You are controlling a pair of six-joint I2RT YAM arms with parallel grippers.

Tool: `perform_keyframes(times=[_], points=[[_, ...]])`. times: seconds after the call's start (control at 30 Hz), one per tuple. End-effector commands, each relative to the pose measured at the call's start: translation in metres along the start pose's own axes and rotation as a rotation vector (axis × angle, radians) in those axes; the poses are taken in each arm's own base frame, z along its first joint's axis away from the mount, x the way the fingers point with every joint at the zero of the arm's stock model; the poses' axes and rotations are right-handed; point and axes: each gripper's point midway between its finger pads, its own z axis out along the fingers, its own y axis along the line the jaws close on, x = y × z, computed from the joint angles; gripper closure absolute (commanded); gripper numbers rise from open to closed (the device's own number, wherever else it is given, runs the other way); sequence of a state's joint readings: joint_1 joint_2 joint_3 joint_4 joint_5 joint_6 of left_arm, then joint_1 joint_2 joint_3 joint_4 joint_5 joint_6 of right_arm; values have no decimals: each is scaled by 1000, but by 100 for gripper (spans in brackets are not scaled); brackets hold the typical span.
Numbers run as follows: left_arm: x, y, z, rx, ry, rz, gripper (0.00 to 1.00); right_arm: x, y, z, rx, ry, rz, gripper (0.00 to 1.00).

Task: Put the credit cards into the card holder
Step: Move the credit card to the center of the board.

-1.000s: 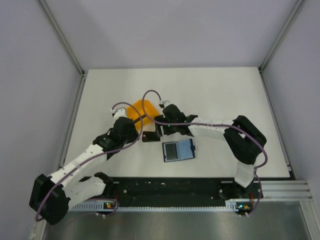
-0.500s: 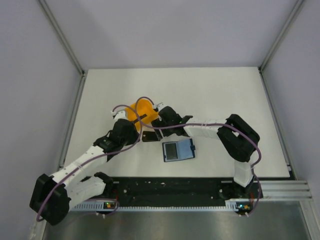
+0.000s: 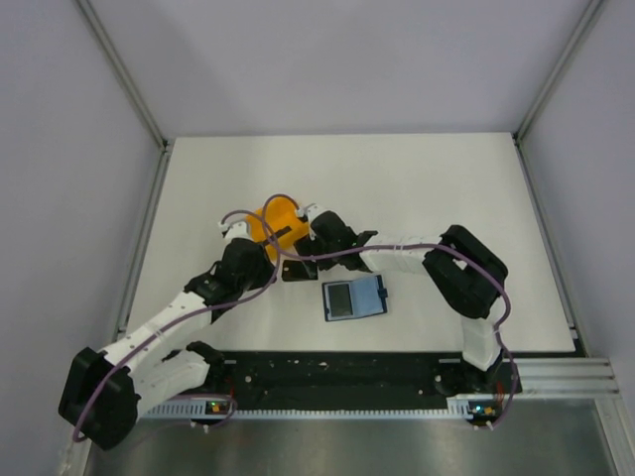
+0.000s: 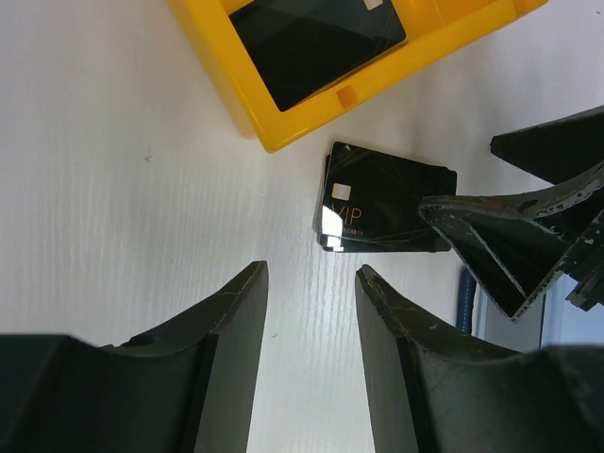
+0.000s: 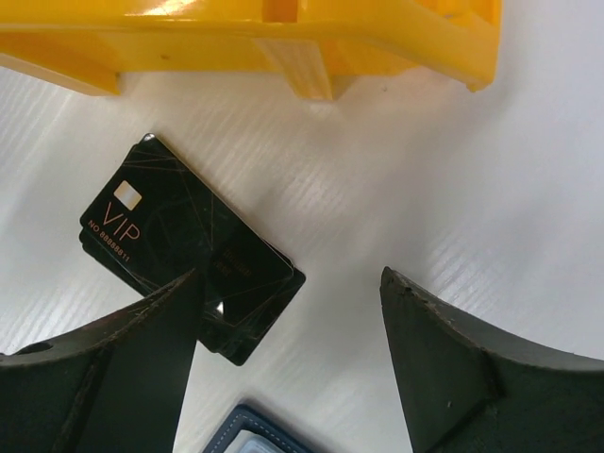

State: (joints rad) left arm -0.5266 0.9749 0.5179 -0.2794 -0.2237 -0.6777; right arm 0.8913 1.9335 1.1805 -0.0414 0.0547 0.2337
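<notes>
Two black credit cards (image 4: 387, 198) lie stacked and slightly fanned on the white table just below the orange bin; they also show in the right wrist view (image 5: 179, 245) and the top view (image 3: 295, 270). A third black card (image 4: 316, 38) lies inside the bin. The navy card holder (image 3: 354, 297) lies open to the right of the cards; its corner shows in the right wrist view (image 5: 255, 436). My left gripper (image 4: 311, 283) is open and empty, just short of the stack. My right gripper (image 5: 291, 278) is open and empty, low over the stack's far edge, one finger covering it.
The orange plastic bin (image 3: 276, 220) stands right behind the cards, close to both grippers (image 4: 283, 123) (image 5: 283, 38). The two wrists and their cables crowd together over the cards. Metal frame posts stand along the table's left and right edges.
My right arm has reached further left, bringing its gripper closer to the bin and over the cards. My left arm has shifted only slightly. The cards and the card holder have not moved.
</notes>
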Motion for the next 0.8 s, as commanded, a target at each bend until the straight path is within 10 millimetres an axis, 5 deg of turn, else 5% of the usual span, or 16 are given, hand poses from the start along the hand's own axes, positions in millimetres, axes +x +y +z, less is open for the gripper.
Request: perform_keyframes(times=[0.0,0.27,0.77], points=[[-7,-5,2,32,-33,0,51,-17,20,4,-58,-44,-35,25],[-7,-4,4,30,-31,1,51,-2,29,10,-113,8,-42,28],[-4,0,7,18,-22,9,51,40,5,27,20,161,-26,58]])
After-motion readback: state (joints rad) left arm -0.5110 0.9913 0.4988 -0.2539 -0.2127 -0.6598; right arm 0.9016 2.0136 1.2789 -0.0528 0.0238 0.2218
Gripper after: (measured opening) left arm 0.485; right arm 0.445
